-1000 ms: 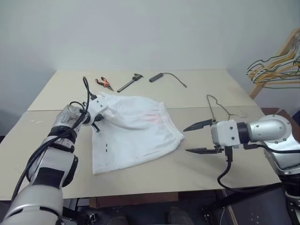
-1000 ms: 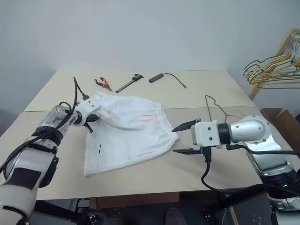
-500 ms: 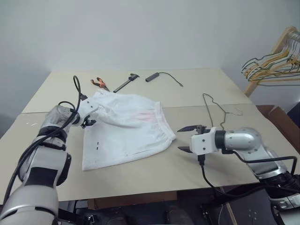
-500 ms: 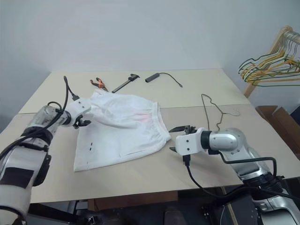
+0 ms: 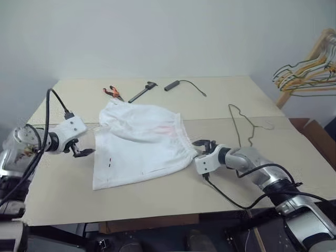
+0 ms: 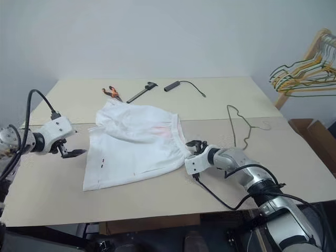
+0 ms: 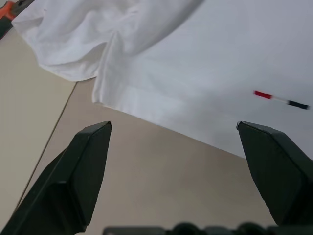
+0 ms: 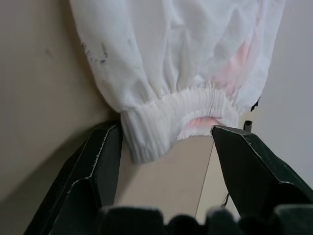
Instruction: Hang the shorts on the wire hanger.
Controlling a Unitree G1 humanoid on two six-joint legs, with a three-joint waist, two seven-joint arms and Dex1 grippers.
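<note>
Two grippers are seen low over a beige table (image 5: 157,202). Right gripper (image 5: 202,149): set at the near right corner of the shorts (image 5: 139,142), fingers spread, the gathered waistband lying between them in the right wrist view; the nearer finger looks to touch the band, but no grip is closed on it. Left gripper (image 5: 80,150): held to the left of the shorts, apart from the cloth, fingers wide open with nothing between them; in the left wrist view the hem edge and bare tabletop are seen beyond the fingertips.

Shorts: white, laid flat near the table's middle, waistband toward the right, leg hems toward the left and near edge. A faint pink mark (image 5: 167,129) is seen by the waist, and two small dashes (image 5: 110,164) near the left hem.

Hanger (image 5: 244,126): thin dark wire, lying flat on the table to the right of the shorts, well apart from them, just beyond the right arm.

Far edge of table, listed left to right: orange-handled pliers (image 5: 114,93), touching or just beside the far corner of the shorts; a dark tool (image 5: 144,91); a dark stick with a thin cable (image 5: 184,85).

Far right, off the table: bunched yellow and green hangers (image 5: 310,73) on a wooden stand.
</note>
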